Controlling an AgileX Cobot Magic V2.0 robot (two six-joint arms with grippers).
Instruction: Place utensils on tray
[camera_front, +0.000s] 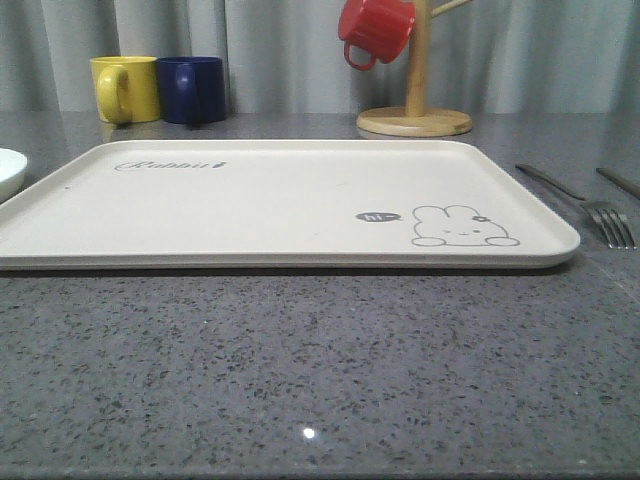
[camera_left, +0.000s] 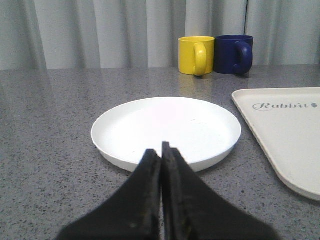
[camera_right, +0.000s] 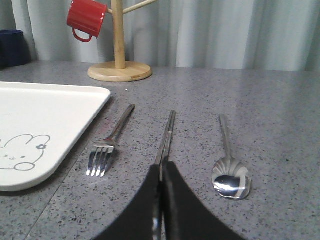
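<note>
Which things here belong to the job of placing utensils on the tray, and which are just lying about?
Belong to the job:
fork
chopsticks
spoon
tray

Just lying about:
white plate
yellow mug
blue mug
red mug hanging on the wooden mug tree

The tray (camera_front: 270, 205) is cream, with grey "Rabbit" script at its 10 o'clock corner and a grey rabbit drawing at 4 o'clock. The fork (camera_right: 109, 142), chopsticks (camera_right: 166, 136) and spoon (camera_right: 228, 160) are shiny silver. The plate (camera_left: 165, 131) is plain white. One mug (camera_front: 124, 88) is yellow, another (camera_front: 192, 89) navy, a third (camera_front: 375, 30) red. The table (camera_front: 300, 370) is speckled grey.
</note>
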